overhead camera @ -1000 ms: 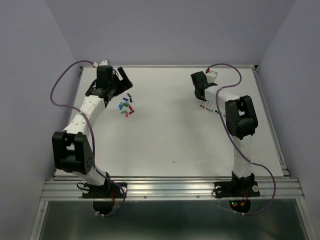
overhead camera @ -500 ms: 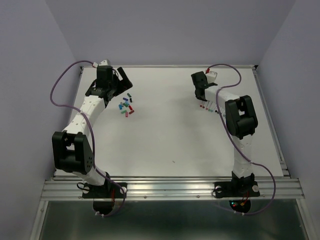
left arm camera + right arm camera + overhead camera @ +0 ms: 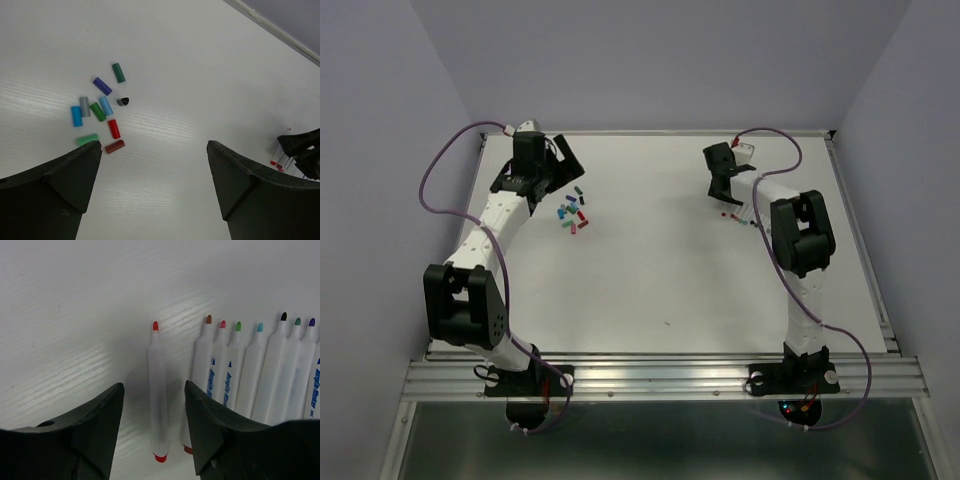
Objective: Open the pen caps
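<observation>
Our right tool (image 3: 154, 385) stands parted and grips nothing. A red-tipped pen (image 3: 158, 390) lies flat on the worktop (image 3: 75, 300) between its fingers with a gap on either side, just beside the row of other pens (image 3: 240, 380) toward the far right edge. Our left tool (image 3: 154, 145) gapes wide and empty near the far left corner, with the loose pen caps (image 3: 105, 105) scattered just ahead of it.

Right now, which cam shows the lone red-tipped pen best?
Right wrist: the red-tipped pen lies lengthwise inside the open right gripper, untouched, tip bare, apart from the row of pens. Top external shows only coloured specks there. Left wrist catches a few pen ends at its right edge, too small to tell apart.
</observation>
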`<state>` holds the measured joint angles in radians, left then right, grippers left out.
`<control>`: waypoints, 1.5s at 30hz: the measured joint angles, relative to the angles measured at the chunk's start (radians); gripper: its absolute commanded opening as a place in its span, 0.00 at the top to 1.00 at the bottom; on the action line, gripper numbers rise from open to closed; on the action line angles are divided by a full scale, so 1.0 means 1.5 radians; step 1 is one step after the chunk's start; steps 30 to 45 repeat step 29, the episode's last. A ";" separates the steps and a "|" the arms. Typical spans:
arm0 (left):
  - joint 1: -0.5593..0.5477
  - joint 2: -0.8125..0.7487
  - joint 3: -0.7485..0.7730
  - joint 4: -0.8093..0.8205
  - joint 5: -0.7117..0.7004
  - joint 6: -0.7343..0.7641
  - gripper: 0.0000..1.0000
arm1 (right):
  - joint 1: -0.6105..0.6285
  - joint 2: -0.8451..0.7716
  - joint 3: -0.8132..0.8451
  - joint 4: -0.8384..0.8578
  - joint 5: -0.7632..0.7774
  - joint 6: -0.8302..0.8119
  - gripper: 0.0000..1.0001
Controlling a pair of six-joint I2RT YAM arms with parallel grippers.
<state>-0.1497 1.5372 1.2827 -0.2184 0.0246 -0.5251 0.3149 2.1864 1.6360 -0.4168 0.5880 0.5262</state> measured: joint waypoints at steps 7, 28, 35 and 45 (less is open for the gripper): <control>0.000 -0.012 0.000 -0.003 0.000 -0.003 0.01 | -0.001 -0.052 0.004 -0.008 -0.005 -0.019 0.12; 0.000 -0.156 -0.106 0.044 -0.077 -0.002 0.01 | -0.001 -0.513 -0.426 0.080 0.044 0.025 0.00; 0.000 -0.156 -0.107 0.046 -0.078 -0.002 0.01 | -0.001 -0.516 -0.437 0.086 0.042 0.025 0.00; 0.000 -0.156 -0.107 0.046 -0.078 -0.002 0.01 | -0.001 -0.516 -0.437 0.086 0.042 0.025 0.00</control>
